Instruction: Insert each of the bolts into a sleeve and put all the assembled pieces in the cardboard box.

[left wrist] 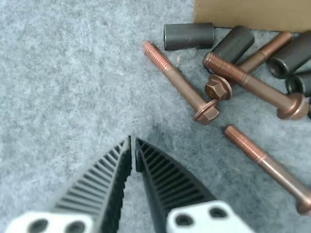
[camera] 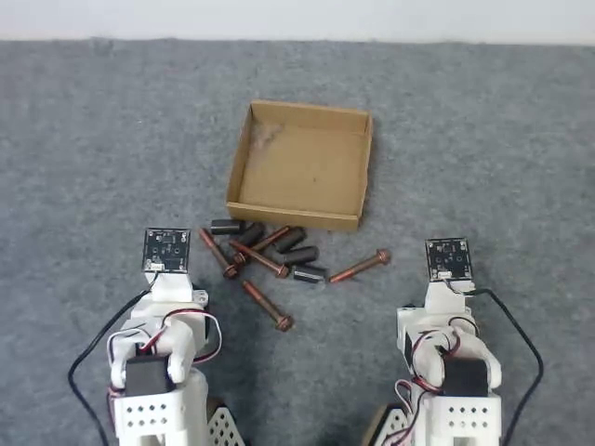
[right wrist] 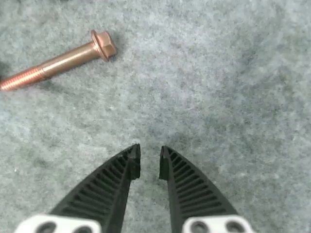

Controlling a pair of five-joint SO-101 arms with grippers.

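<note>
An open cardboard box (camera: pixel 241 160) lies at the table's middle. In front of it several copper bolts (camera: pixel 260 259) and dark sleeves (camera: pixel 226 226) lie in a loose heap, with one bolt (camera: pixel 267 305) nearer the arms and another bolt (camera: pixel 358 267) off to the right. My left gripper (left wrist: pixel 132 145) is shut and empty, hovering over the carpet short of a bolt (left wrist: pixel 180 82) and a sleeve (left wrist: pixel 188 36). My right gripper (right wrist: pixel 149 158) is almost closed with a thin slit, empty, short of the lone bolt (right wrist: pixel 58 60).
The grey carpet covers the whole table. The left arm (camera: pixel 163 362) and right arm (camera: pixel 451 362) sit folded at the near edge. The box wall (left wrist: pixel 252 12) stands just behind the heap. Bare carpet lies on both sides of the box.
</note>
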